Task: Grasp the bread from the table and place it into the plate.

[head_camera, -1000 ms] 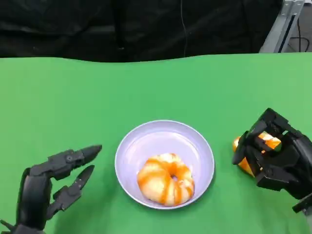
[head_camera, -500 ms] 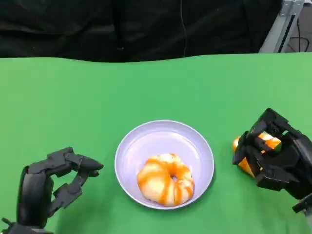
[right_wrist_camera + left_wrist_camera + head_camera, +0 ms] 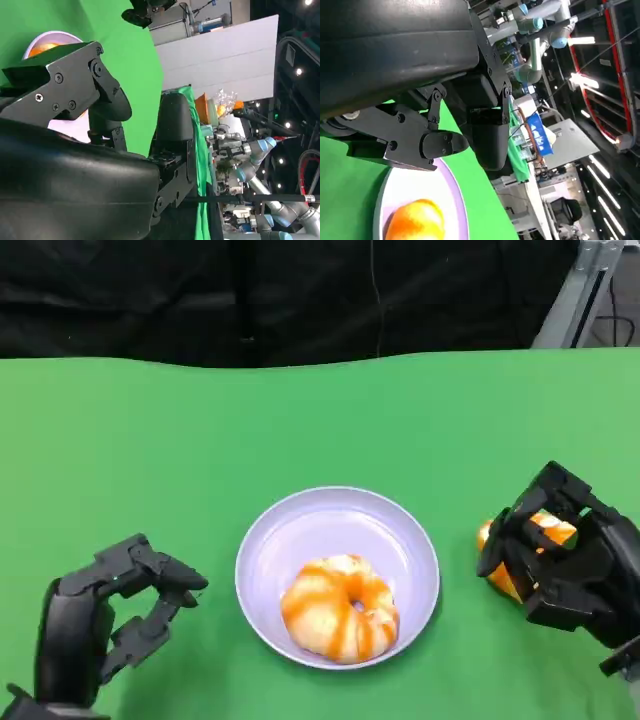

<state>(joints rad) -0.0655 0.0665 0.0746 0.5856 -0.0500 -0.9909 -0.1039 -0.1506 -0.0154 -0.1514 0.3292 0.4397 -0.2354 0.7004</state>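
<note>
A lilac plate (image 3: 318,525) sits mid-table in the head view, holding a ring-shaped bread with orange stripes (image 3: 340,608). A second orange-striped bread (image 3: 505,558) lies on the green cloth to the plate's right. My right hand (image 3: 565,562) is over it, its fingers curled in above it and hiding much of it. My left hand (image 3: 100,615) hovers left of the plate with its fingers curled in on nothing. The left wrist view shows that hand's fingers (image 3: 440,145) beside the plate (image 3: 455,200) and the bread in it (image 3: 415,220).
The green table (image 3: 300,410) stretches back to a black curtain. A grey metal frame (image 3: 585,290) stands at the far right corner. Open cloth lies behind and on both sides of the plate.
My left hand's fingers, stretched out towards the plate a second ago, have curled inward. The right hand, both breads and the plate are where they were.
</note>
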